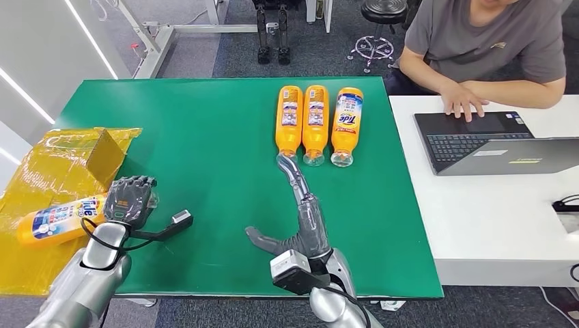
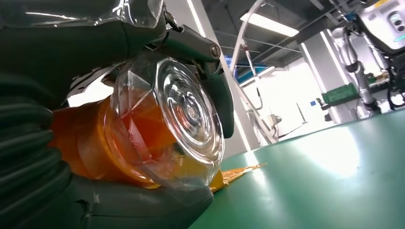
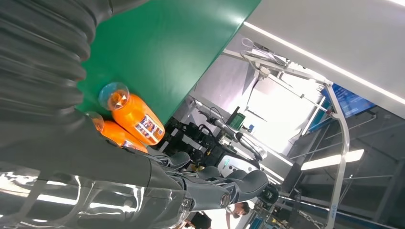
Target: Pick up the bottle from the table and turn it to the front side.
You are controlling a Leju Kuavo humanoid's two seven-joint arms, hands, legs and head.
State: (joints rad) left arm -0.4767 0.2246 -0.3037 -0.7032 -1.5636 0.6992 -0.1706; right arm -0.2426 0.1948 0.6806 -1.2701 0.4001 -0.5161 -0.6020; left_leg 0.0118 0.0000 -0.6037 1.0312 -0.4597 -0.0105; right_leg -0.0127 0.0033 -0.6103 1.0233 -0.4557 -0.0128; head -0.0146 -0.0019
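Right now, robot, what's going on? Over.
Left hand grips a bottle over the yellow plastic sheet. Right hand open, held still in the air, three bottles lying on the green table. Nothing blocking.

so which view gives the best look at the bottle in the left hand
The head view: the bottle shows lengthwise with its label, gripped by the left hand over the yellow wrapping. The left wrist view shows just its clear cap end. The right wrist view looks elsewhere.
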